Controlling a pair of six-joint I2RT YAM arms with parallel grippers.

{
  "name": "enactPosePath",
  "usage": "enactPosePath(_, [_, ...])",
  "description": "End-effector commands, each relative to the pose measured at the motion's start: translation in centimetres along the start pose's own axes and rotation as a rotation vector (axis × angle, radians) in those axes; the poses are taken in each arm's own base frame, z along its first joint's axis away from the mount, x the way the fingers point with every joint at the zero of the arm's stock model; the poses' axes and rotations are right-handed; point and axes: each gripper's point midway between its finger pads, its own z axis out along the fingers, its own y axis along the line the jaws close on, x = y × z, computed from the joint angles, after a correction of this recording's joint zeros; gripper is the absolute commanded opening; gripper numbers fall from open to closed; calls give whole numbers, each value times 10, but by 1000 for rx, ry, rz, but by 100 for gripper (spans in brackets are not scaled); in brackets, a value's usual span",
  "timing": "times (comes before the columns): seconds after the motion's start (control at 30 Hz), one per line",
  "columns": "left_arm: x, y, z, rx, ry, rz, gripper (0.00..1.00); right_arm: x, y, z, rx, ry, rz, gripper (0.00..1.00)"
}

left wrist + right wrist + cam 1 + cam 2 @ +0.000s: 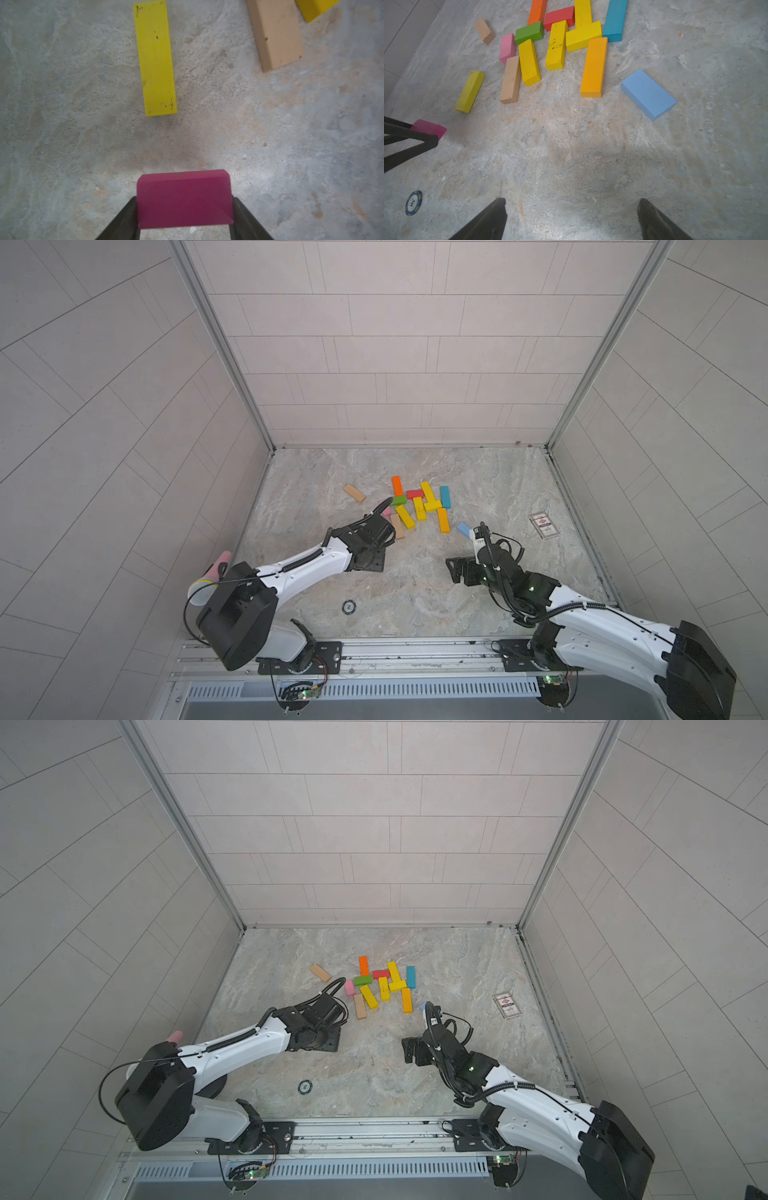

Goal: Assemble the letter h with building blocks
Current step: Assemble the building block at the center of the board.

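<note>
— What has the left gripper [185, 200] got?
— A short magenta block [184, 187], matte painted wood with softened edges, pinched between its black fingers [122, 220]. I can't tell whether it rests on the mottled, stone-look table [62, 124].
— And the other building blocks [419, 506]?
— Flat rectangular bars, loosely clustered mid-table. A scuffed yellow-green bar [155, 58] lies just ahead of the magenta one.
— The right gripper [571, 201]?
— Jaws wide, empty, above bare table near a pale blue block [649, 94].

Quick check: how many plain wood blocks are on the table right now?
2. One plain wood block lies alone, left of the cluster; the other wood block lies alongside a yellow block at the cluster's near left edge. The arms may hide more.
</note>
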Motion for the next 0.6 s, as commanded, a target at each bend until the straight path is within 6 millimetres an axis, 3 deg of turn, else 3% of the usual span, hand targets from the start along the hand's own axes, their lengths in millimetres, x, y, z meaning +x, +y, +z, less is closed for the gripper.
enactPosePath(0.0, [-2,-6,10,12,-9,-27,57,2,-6,-1,22,-5,9,100])
enactPosePath(0.3, [-7,-8,30,-8,-11,-18,55,1,-8,-3,26,-12,8,100])
enactPosePath(0.57, [-5,5,43,-83,-15,-7,55,0,-7,-3,22,-14,12,100])
